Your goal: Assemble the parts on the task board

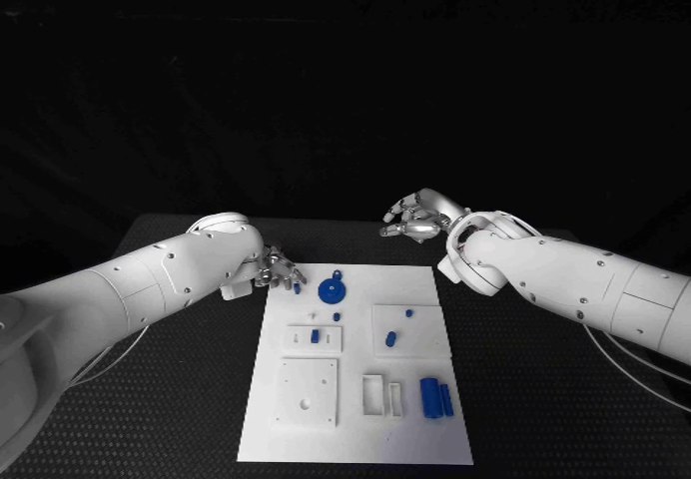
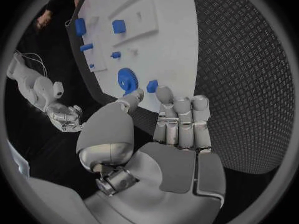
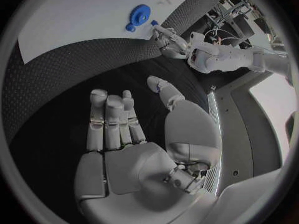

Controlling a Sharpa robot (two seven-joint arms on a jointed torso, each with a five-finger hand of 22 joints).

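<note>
White task board (image 1: 360,439) flat at centre of black table (image 1: 173,419). Blue gear (image 1: 333,292) near far left corner of board; blue blocks (image 1: 435,396) lying flat near right edge, beside white slots. Left hand (image 1: 274,271) at far left corner of board, empty, fingers near small blue peg (image 1: 299,285). Right hand (image 1: 416,221) raised beyond far edge, empty, fingers apart.

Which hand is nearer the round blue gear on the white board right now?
Left. The left hand sits at the board's far-left corner, just beside the round blue gear. The right hand is raised beyond the board's far edge, farther off.
</note>
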